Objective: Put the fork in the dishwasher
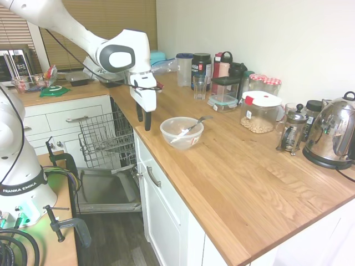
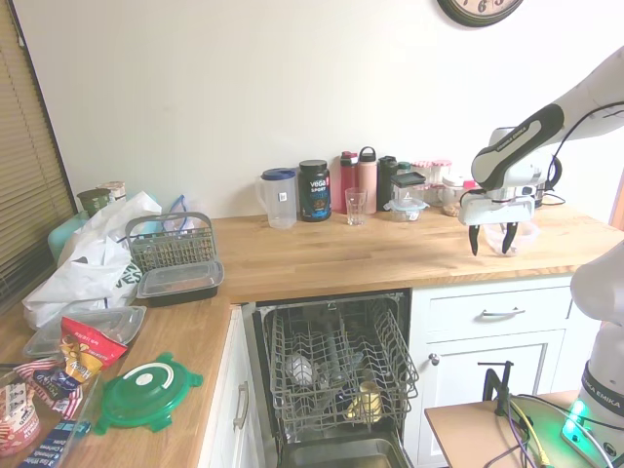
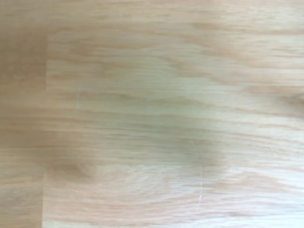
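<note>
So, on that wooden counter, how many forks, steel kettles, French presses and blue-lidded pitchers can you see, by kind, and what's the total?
fork: 1
steel kettle: 1
French press: 1
blue-lidded pitcher: 1
Total: 4

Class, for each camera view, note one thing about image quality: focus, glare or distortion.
First exterior view: sharp, with glare on the kettle. Second exterior view: evenly lit, the white wall washed out. Wrist view: soft, blurred wood grain of the counter, nothing else visible.
</note>
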Motion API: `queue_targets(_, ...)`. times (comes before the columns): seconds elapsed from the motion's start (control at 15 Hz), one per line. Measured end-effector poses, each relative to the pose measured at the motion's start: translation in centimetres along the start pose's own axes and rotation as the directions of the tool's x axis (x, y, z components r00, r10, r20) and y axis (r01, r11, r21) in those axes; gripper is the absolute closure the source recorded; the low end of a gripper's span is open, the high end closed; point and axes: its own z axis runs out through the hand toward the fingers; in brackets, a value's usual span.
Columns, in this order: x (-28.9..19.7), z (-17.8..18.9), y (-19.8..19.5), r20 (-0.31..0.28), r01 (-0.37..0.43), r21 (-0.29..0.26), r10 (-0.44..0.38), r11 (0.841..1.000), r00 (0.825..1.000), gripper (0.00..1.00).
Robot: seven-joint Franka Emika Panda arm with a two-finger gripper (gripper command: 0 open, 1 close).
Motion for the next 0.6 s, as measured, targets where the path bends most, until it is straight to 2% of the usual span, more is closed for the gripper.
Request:
queue_targets(0.13,0.0,0.0,0.0,-0.002,0.002,-0.006,-0.002,1.0,1.0,0.0)
queue_targets(0.27,0.2,-1.7,0.2,-0.045,0.001,0.018,0.0,1.0,0.999,0.0)
queue_targets(0.47,0.6,-8.1,2.1,-0.138,-0.022,0.111,0.038,0.994,0.99,0.0)
queue_targets(0.6,1.9,-13.2,4.4,-0.178,-0.042,0.161,0.071,0.986,0.982,0.0)
